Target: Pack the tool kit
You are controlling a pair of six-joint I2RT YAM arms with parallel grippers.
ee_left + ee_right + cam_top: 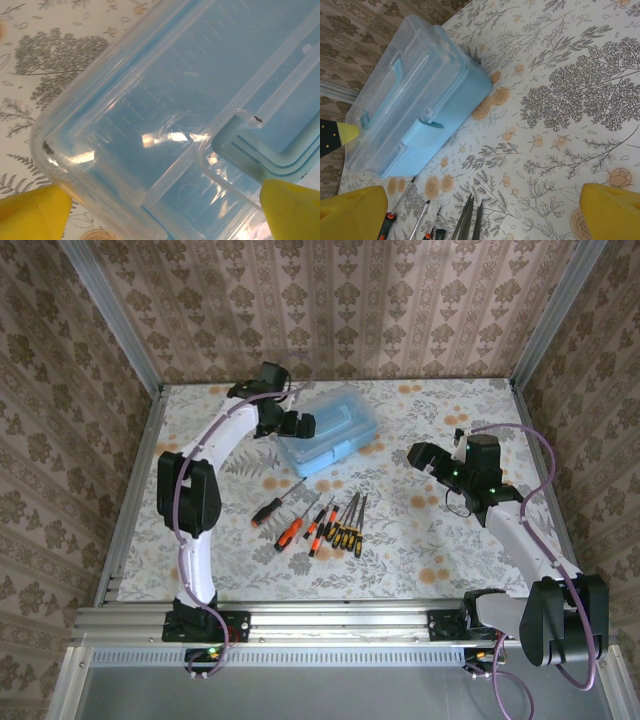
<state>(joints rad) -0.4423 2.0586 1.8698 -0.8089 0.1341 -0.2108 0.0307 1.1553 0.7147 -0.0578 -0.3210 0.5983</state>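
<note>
The tool kit box (330, 428), light blue with a clear lid shut on it, lies at the back middle of the table. Several screwdrivers (320, 522) with orange, red and yellow-black handles lie in a row in front of it. My left gripper (303, 425) hovers at the box's left end, jaws open wide. In the left wrist view the clear lid (165, 100) and its blue handle (270, 152) lie just under the left gripper (162, 220). My right gripper (418, 455) hangs open to the right of the box, holding nothing. The right wrist view looks past the right gripper (482, 215) to the box (415, 95) and the screwdriver tips (420, 222).
A blue latch (420, 131) sits shut on the box's front side. Aluminium rails (130, 500) and papered walls close in the floral table (430, 540). Bare tabletop lies between the right gripper and the tools.
</note>
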